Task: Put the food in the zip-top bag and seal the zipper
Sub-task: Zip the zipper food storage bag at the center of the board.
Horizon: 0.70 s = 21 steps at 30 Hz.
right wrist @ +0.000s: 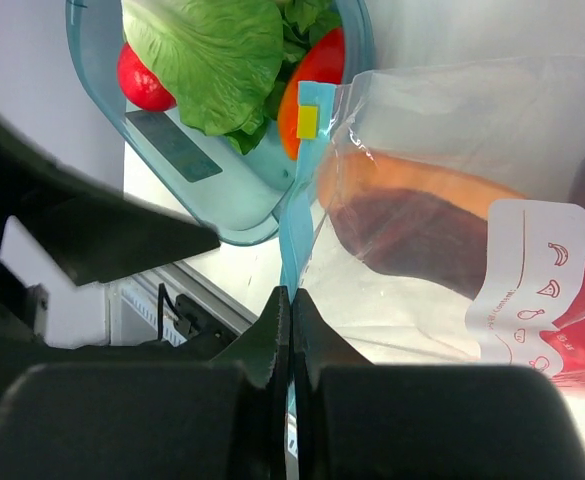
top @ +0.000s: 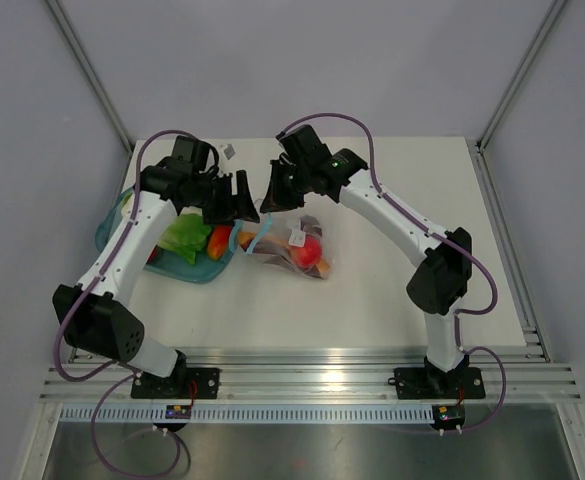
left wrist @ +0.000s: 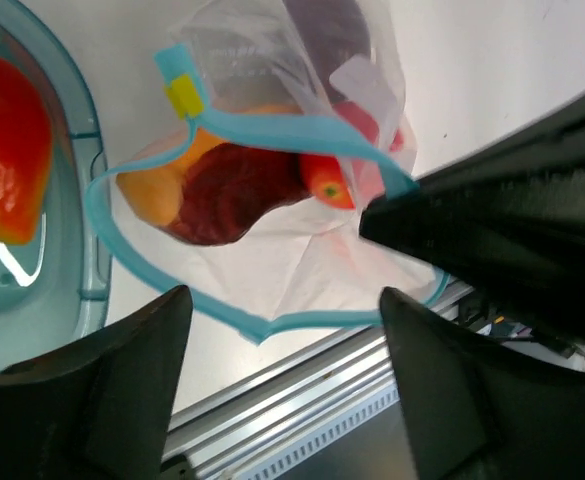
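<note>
Clear and crumpled, the zip-top bag (top: 317, 270) lies mid-tabletop (top: 392, 300) with an orange piece (left wrist: 150, 195), a dark purple piece (left wrist: 234, 190) and a red piece (left wrist: 324, 180) inside. Its teal zipper (left wrist: 272, 127) gapes unsealed. Just left, the teal bowl (top: 210, 270) holds lettuce (right wrist: 212, 60) and two reddish bits. Beyond, the right gripper (right wrist: 290, 305) has its jaws pinched tight on the zipper. The left gripper (left wrist: 284, 295) has its jaws spread wide, holding nothing.

White table (top: 372, 300). Teal bowl (top: 194, 272) sits on its left side. Clear zip-top bag (top: 307, 262) lies at center, just right of the bowl. The bag's right end is flat on the surface, and its teal zipper (top: 240, 240) end is lifted toward the bowl. Metal rail (top: 312, 365) runs along the near edge.
</note>
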Tool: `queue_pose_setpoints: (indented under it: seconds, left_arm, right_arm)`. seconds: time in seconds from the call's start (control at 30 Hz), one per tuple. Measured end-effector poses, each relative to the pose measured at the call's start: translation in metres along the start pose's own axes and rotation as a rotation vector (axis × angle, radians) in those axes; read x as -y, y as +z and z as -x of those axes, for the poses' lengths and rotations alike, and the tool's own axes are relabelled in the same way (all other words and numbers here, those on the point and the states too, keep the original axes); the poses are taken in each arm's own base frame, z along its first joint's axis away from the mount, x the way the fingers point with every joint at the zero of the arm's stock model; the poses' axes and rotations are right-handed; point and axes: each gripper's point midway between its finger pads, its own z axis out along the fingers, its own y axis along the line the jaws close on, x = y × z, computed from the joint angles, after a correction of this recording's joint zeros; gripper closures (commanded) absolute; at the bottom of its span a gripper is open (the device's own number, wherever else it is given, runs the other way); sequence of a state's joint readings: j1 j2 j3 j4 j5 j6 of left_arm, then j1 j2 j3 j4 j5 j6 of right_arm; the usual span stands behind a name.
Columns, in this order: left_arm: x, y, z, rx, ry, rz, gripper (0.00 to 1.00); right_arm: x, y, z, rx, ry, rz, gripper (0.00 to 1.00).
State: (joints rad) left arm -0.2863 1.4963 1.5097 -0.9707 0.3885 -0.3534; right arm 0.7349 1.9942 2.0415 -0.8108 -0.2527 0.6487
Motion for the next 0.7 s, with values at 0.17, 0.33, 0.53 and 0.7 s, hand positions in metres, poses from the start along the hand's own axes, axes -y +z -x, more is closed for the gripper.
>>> queue_pose_setpoints:
  seconds: [0.17, 0.33, 0.53, 0.7]
  left_arm:
    - [-0.017, -0.024, -0.007, 0.040, 0.006, 0.031, 1.00]
    - [-0.051, -0.019, -0.021, 0.022, -0.052, 0.101, 0.55]
    - [-0.064, 0.001, -0.025, -0.019, -0.090, 0.131, 0.14]
    - [-0.064, 0.018, -0.015, 0.004, -0.064, 0.112, 0.15]
  right_arm:
    - [0.000, -0.002, -0.001, 0.002, -0.001, 0.002, 1.00]
    - [-0.001, -0.007, -0.002, 0.004, -0.002, 0.003, 1.00]
    - [-0.003, -0.011, -0.001, 0.011, -0.005, 0.010, 1.00]
    - [-0.005, -0.016, -0.001, 0.017, -0.007, 0.015, 1.00]
